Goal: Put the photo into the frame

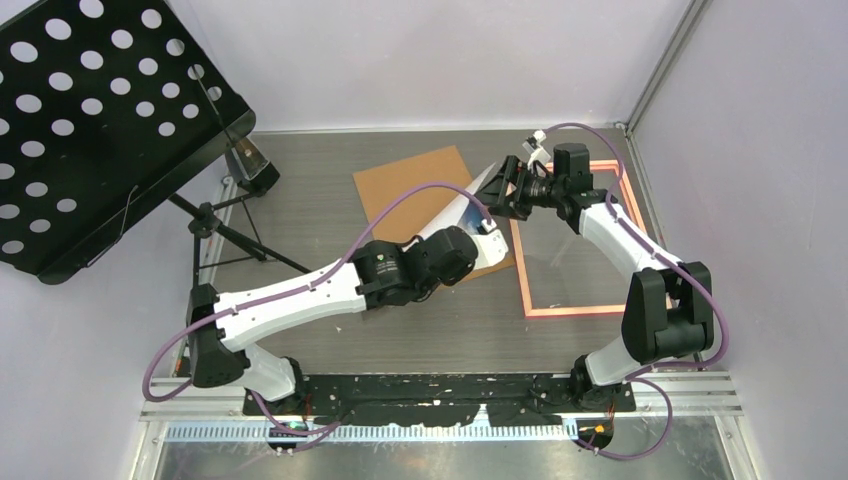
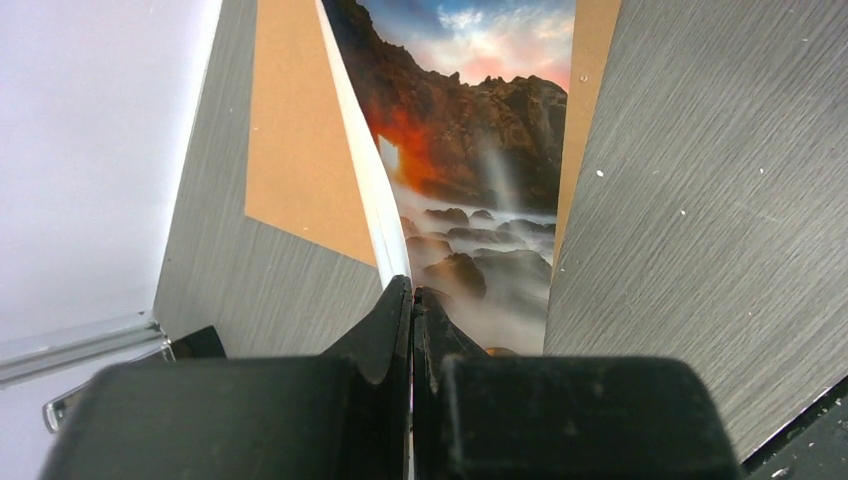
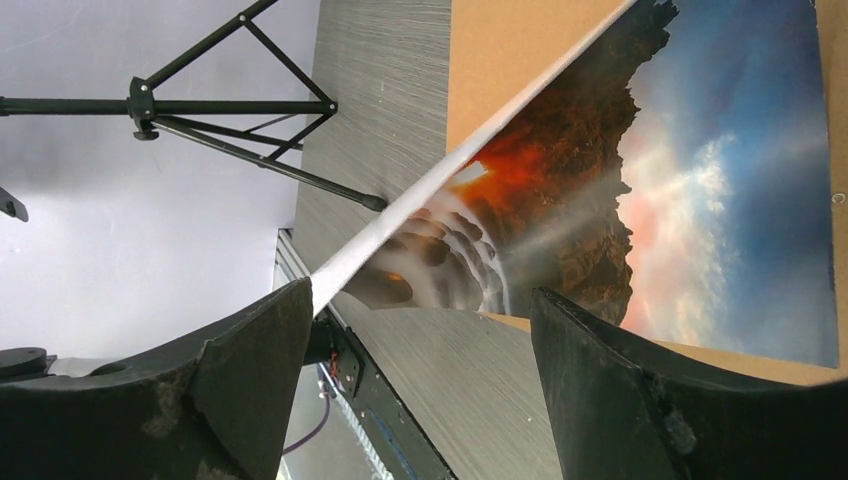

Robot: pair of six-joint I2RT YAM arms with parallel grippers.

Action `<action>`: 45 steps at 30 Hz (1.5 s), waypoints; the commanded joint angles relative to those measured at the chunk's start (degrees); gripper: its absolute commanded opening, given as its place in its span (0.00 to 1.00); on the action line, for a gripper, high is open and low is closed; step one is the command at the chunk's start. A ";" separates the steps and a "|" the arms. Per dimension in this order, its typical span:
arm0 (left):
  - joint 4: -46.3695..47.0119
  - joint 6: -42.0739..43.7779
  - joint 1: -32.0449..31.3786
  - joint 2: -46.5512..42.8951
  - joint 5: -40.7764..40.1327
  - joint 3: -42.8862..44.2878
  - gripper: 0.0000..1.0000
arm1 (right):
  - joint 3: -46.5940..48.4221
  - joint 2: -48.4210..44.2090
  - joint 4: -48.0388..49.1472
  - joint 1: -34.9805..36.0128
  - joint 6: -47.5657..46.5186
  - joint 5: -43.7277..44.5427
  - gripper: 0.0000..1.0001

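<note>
The left hand (image 2: 412, 300) is closed tight on the near short edge of the photo (image 2: 470, 190). From that pinch the print runs straight away along its long axis, toward the right hand (image 3: 420, 300). The right hand's jaws stand wide apart around the far end. One finger (image 3: 255, 370) is just beside the white edge, and contact cannot be told.

The photo stands tilted on its long edge above the brown backing board (image 1: 410, 185), which lies flat on the counter (image 1: 300, 170). From the top view mostly the plain white back shows. The wrist views show the glossy face: an orange glow through dark rocks, misty water near the left hand, and blue sky and cloud toward the right hand.

Just beyond the right hand's outer side, the pink-orange frame (image 1: 570, 312) lies flat. Far off the left hand's outer side stands a black perforated music stand (image 1: 90, 130).
</note>
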 commanded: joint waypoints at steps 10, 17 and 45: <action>4.93 1.33 -4.99 4.60 -4.15 1.02 0.00 | -2.30 0.42 5.33 0.01 3.12 0.36 0.81; 4.51 1.01 -6.33 7.32 -4.09 2.28 0.00 | -4.89 1.54 6.11 0.02 3.64 2.70 0.76; 1.50 -0.28 -8.22 14.49 -2.11 8.05 0.00 | -6.30 5.01 14.95 2.46 9.49 -1.36 0.39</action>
